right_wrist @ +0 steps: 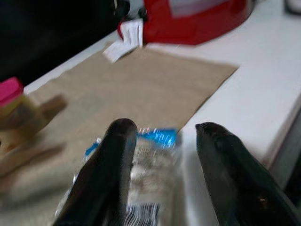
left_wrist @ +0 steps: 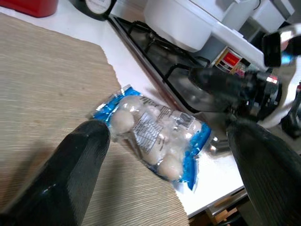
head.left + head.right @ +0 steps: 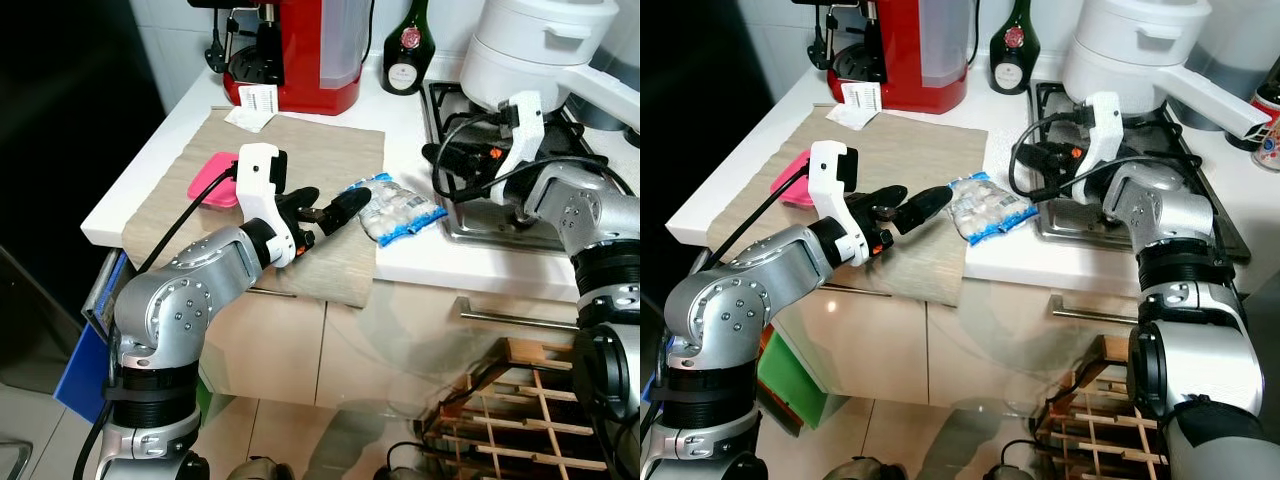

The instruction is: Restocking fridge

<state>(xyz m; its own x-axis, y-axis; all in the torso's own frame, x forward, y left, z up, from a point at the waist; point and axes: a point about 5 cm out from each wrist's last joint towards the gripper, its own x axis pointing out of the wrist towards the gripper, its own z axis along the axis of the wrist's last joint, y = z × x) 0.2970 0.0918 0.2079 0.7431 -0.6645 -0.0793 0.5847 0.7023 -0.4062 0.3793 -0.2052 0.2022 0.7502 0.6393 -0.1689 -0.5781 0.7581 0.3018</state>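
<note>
From the left eye view, you are looking at a blue-and-clear bag of white balls lying half on the beige mat and half on the white counter, between the mat and the stove. Your left gripper is hovering just beside the bag's mat-side end, fingers spread apart; the bag's long axis is running from that end toward the stove.

In the right eye view, your right gripper is hanging over the stove edge just past the bag; both arms are near, but the left one is pointing across the bag's length.

In the left wrist view, the bag is lying straight ahead between the two open fingers, skewed across the gap, so you will probably need to turn the wrist to close across its short side.

In the right wrist view, blurred, the right fingers are standing apart with the bag beyond them on the mat's edge.
</note>
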